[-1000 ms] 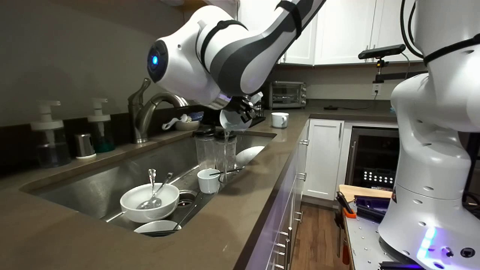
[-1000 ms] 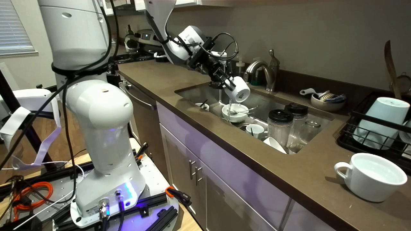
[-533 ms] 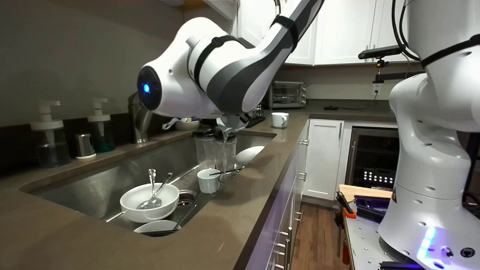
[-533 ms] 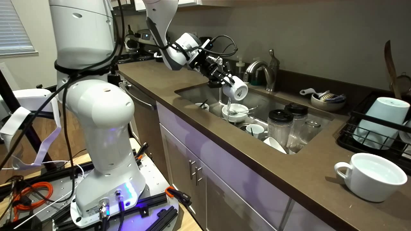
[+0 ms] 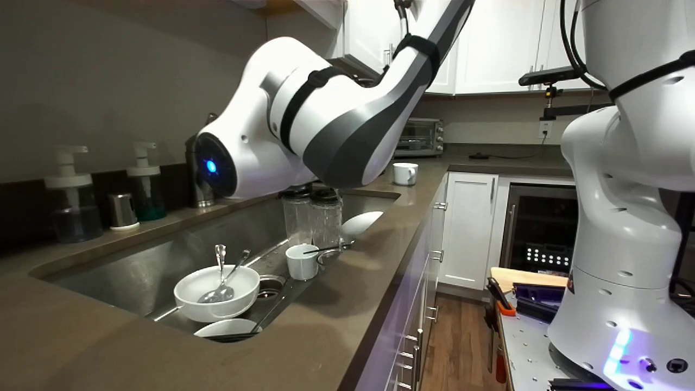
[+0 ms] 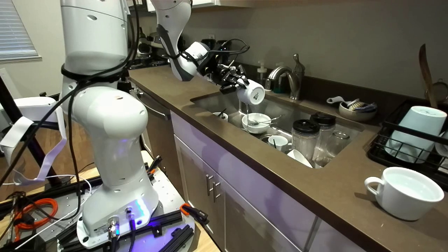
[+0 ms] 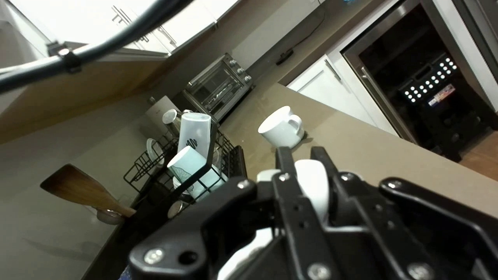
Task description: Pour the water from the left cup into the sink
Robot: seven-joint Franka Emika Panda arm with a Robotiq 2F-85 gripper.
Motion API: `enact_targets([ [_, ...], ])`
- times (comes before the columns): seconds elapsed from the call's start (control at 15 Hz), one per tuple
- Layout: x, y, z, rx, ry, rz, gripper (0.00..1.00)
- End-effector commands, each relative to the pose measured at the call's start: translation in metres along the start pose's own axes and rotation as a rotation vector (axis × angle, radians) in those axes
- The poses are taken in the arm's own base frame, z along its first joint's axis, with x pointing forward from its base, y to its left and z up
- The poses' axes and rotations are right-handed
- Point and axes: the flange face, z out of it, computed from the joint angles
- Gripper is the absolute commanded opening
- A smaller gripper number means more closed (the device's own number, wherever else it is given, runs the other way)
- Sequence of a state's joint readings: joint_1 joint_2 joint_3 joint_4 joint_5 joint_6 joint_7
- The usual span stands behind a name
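cup (image 6: pixel 253 93) partly behind gripper (image 7: pixel 302 151), rack (image 6: pixel 413 132) cut off

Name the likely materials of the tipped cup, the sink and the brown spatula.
Tipped cup: probably glazed ceramic, white with a smooth sheen and a dark mark on its base. Sink: metal, likely brushed stainless steel, judging by its grey, softly reflective wall. Spatula: apparently wood, brown with uneven darker tones.

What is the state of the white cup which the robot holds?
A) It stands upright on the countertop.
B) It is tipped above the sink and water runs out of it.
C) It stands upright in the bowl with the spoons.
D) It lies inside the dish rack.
B: in an exterior view, the white cup, held by the fingers, is tipped above the sink, with a stream of water falling from it.
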State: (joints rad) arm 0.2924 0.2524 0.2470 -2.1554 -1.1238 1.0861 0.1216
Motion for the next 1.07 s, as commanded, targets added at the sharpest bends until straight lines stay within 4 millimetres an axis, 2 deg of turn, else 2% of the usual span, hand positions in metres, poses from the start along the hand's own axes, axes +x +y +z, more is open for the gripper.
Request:
enact_targets([
  [0.0, -0.005, 0.011, 0.001, -0.049, -0.081, 0.03, 0.04],
  [0.53, -0.006, 0.019, 0.009, -0.074, -0.144, 0.045, 0.04],
  [1.0, -0.004, 0.027, -0.005, 0.079, 0.029, 0.052, 0.04],
])
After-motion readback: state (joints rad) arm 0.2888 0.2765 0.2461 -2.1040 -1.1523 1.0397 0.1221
